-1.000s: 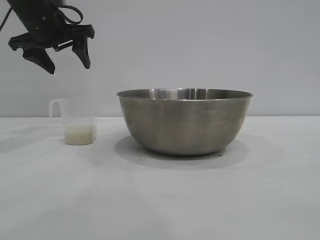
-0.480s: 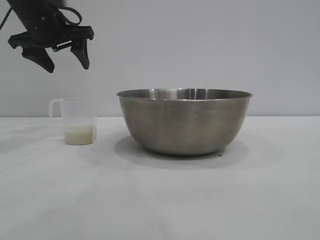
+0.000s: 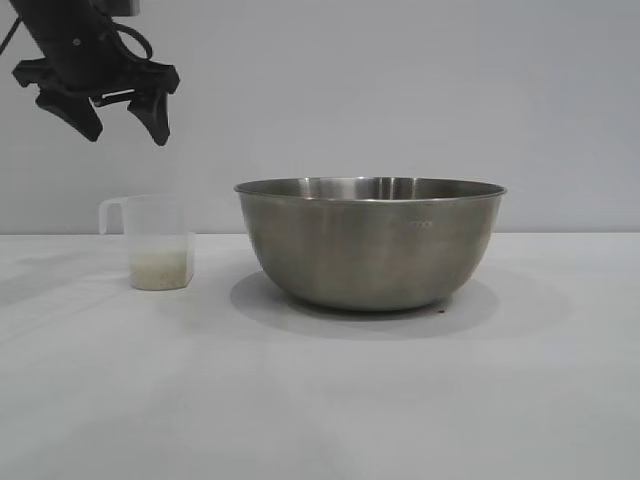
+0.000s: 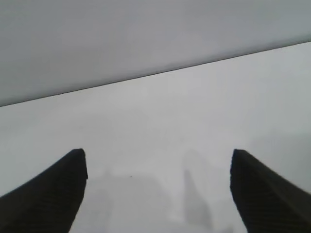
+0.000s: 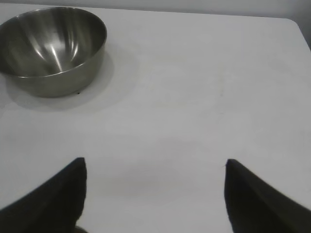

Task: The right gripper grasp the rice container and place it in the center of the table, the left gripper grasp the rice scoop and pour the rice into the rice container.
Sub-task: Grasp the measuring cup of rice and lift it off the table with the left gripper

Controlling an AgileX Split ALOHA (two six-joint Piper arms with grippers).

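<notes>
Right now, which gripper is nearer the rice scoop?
Left. The left gripper hangs open in the air above the rice scoop, not touching it. The right gripper, also open, sits back from the bowl, scoop out of its view.

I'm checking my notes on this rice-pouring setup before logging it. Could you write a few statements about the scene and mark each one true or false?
1. The plastic cup stands upright on the table, apart from the steel bowl. True.
2. The left tool is closed on the cup's handle. False: it hangs open above the cup, holding nothing.
3. Rice fills only the bottom of the cup. True.
4. The bowl is tipped on its side. False: it sits upright.
5. The right tool grips the bowl's rim. False: it is open and well away from the bowl.
</notes>
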